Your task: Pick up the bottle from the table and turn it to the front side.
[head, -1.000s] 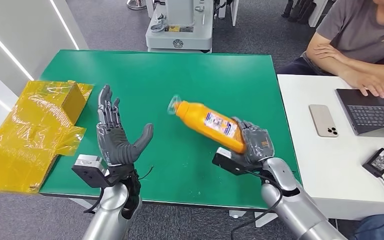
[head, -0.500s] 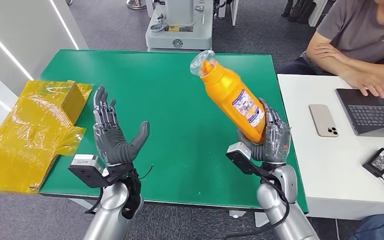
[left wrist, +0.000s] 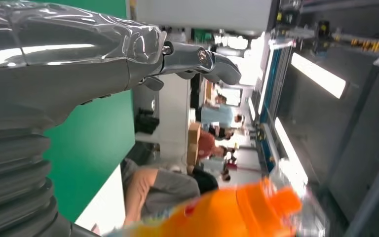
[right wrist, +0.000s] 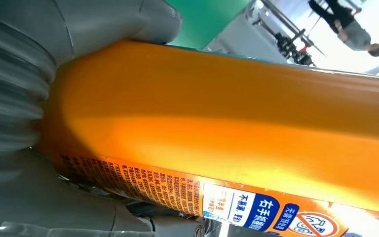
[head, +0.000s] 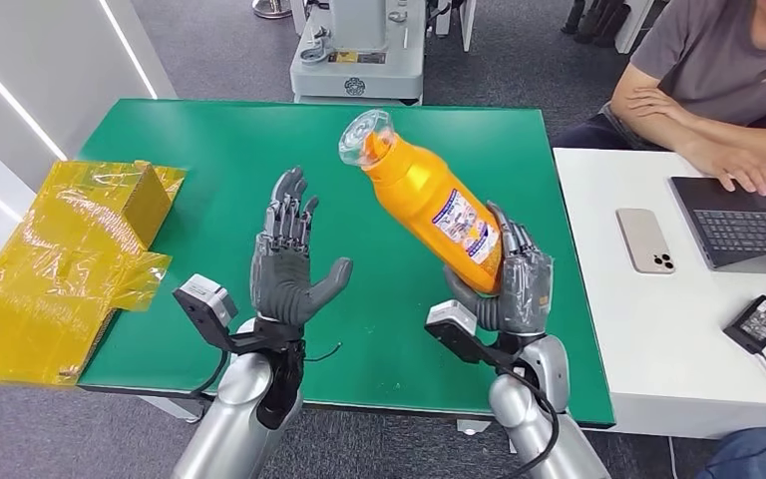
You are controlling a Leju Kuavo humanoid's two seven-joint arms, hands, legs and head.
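Both hands are up over the green table (head: 259, 140). Your right hand (head: 514, 284) wraps its fingers round the low end of the orange bottle (head: 429, 205), tilted in the air. It looks smooth and slippery, so hold its wide middle. Your left hand (head: 287, 264) is spread, palm up, holding nothing.

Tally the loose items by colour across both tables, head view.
Orange: 1, the bottle, held by the right hand
Yellow: 1, the wrapped package
Grey/beige: 1, the phone
Dark: 2, the laptop and the power adapter
Total: 5
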